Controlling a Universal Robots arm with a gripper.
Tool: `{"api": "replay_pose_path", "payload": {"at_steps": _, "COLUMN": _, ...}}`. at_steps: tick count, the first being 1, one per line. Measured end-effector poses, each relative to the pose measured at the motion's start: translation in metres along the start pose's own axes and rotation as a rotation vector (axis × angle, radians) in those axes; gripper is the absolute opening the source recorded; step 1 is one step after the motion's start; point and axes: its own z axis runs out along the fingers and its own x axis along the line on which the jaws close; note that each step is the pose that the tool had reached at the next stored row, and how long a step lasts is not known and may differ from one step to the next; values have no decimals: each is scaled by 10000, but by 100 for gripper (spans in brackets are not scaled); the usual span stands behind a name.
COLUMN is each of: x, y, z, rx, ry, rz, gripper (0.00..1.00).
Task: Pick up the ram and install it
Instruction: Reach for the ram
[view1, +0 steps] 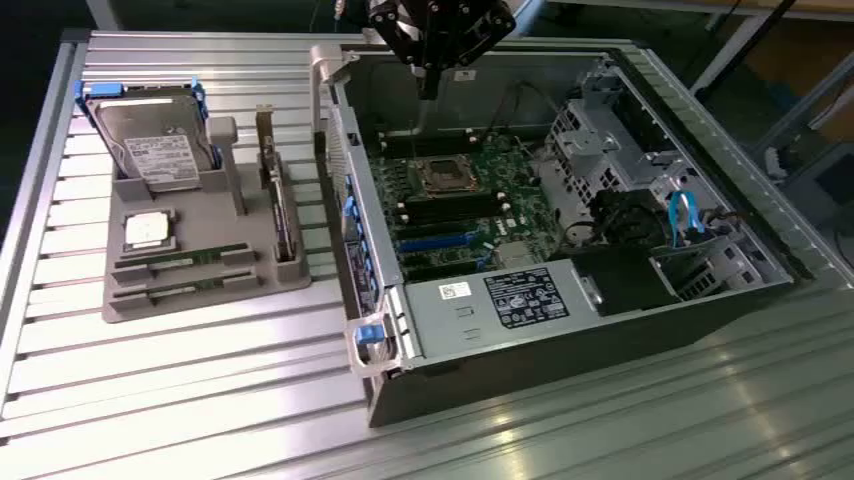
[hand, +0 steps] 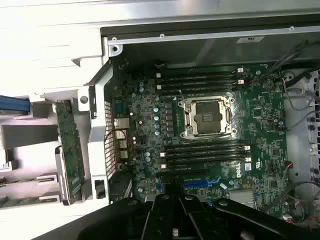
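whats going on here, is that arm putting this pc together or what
A single robot arm is working over an open computer case lying on its side. Its gripper is shut and empty, hanging above the motherboard at the far end of the case. The ram stick and its twin lie untouched in the grey tray on the exterior view's left, and the memory slots look empty.

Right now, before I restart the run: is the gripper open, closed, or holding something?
Gripper: closed, holding nothing, above the case; both rams lie in the tray.
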Motion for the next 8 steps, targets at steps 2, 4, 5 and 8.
{"api": "replay_pose_path", "payload": {"at_steps": 2, "x": 0, "y": 0, "z": 0, "rx": 0, "ry": 0, "rz": 0, "gripper": 10}}
{"api": "replay_pose_path", "payload": {"at_steps": 4, "x": 0, "y": 0, "z": 0, "rx": 0, "ry": -1, "rz": 0, "gripper": 10}}
{"api": "replay_pose_path", "payload": {"at_steps": 5, "x": 0, "y": 0, "z": 0, "rx": 1, "ry": 0, "rz": 0, "gripper": 10}}
{"api": "replay_pose_path", "payload": {"at_steps": 8, "x": 0, "y": 0, "z": 0, "rx": 0, "ry": 0, "rz": 0, "gripper": 10}}
